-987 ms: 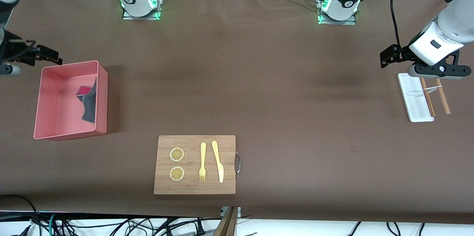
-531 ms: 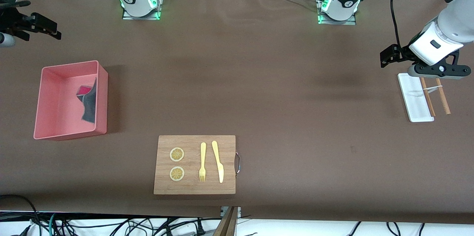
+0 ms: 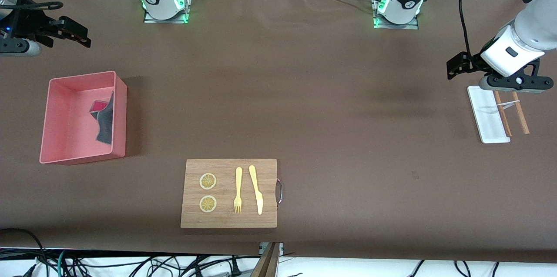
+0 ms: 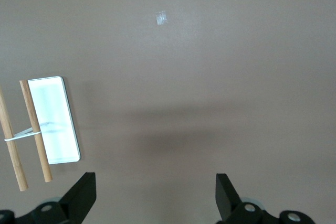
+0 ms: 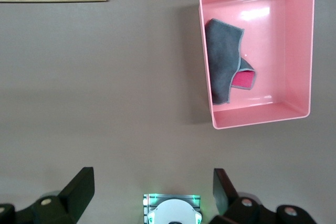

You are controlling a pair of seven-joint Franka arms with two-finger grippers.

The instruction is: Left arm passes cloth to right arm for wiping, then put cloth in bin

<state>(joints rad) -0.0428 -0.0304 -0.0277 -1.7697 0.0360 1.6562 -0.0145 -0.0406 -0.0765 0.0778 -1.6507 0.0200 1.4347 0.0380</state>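
The dark grey cloth (image 3: 104, 122) with its pink-red patch lies crumpled inside the pink bin (image 3: 82, 78), against the wall toward the table's middle. The right wrist view shows the cloth (image 5: 220, 61) in the bin (image 5: 310, 45) from above. My right gripper (image 3: 74, 29) hangs open and empty over bare table between the bin and the edge where the bases stand; in its own view the right gripper (image 5: 152, 190) holds nothing. My left gripper (image 3: 452, 68) waits open and empty over the table at the left arm's end; in its own view the left gripper (image 4: 154, 195) has only brown table between its fingers.
A wooden cutting board (image 3: 270, 172) with two lemon slices, a yellow fork and a knife lies near the front camera's edge. A small white tray (image 3: 485, 116) with wooden chopsticks (image 3: 520, 114) lies under the left arm, also seen as the tray (image 4: 52, 124) in its wrist view.
The right gripper has drawn away from the bin toward the bases' edge, then shifted a little toward the table's middle. The cloth stays in the bin. The left arm has not moved.
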